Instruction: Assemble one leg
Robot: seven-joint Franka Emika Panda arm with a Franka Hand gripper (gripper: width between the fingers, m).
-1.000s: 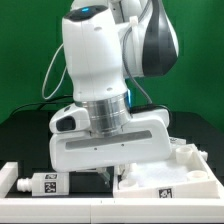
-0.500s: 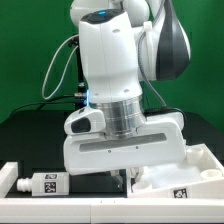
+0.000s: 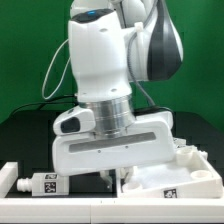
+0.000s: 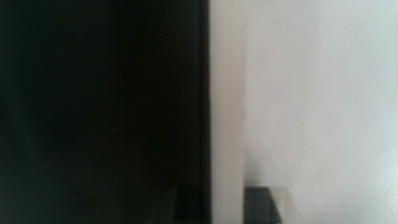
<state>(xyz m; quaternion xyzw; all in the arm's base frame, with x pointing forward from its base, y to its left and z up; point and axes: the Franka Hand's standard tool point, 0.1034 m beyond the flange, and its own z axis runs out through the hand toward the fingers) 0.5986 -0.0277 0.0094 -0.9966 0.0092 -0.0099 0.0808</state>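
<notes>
A white square tabletop (image 3: 172,178) with a marker tag lies on the black table at the exterior view's right. My gripper (image 3: 113,176) hangs straight down over its left edge. In the blurred wrist view the tabletop (image 4: 311,100) fills one half and the dark table (image 4: 89,100) the other. My gripper (image 4: 226,205) has one dark finger on each side of the tabletop's edge, and it looks shut on that edge. A white leg (image 3: 36,184) with a marker tag lies flat at the exterior view's left, apart from the gripper.
A white rail (image 3: 60,208) runs along the table's front edge and turns up at the exterior view's left corner (image 3: 9,173). A green backdrop stands behind. The arm's large body hides the middle of the table.
Half a second ago the gripper and the tabletop were further to the exterior view's right. Both have moved back left together. The leg has not moved.
</notes>
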